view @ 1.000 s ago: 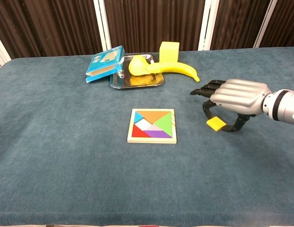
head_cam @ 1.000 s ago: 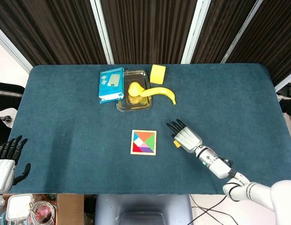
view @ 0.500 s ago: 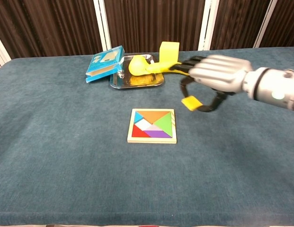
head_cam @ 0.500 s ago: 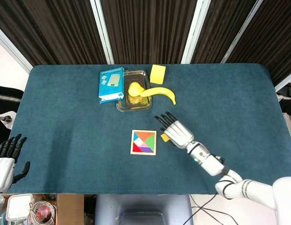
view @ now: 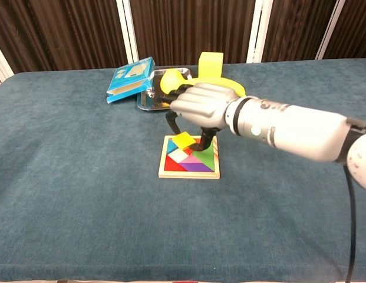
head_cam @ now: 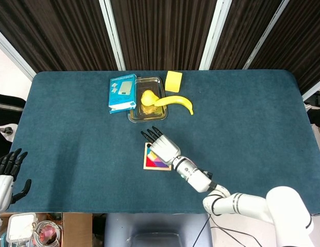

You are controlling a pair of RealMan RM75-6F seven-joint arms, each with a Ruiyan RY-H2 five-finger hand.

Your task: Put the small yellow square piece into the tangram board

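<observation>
My right hand [view: 200,106] hovers over the tangram board [view: 189,173] and pinches the small yellow square piece [view: 184,140] between thumb and a finger, just above the board's upper middle. In the head view the right hand [head_cam: 162,145] covers the upper right part of the tangram board [head_cam: 151,164] and the piece shows beside it. The board's coloured pieces show red, purple, green and blue. My left hand [head_cam: 6,175] rests at the table's near left corner, holding nothing, fingers apart.
At the back stand a metal tray [view: 148,103] with a yellow object in it, a banana [head_cam: 176,101], a yellow block [view: 210,63] and a blue box [view: 129,78]. My right forearm [view: 294,130] crosses the table's right side.
My right hand has carried the yellow square leftward from the open cloth to a spot above the board. The left hand has stayed put.
</observation>
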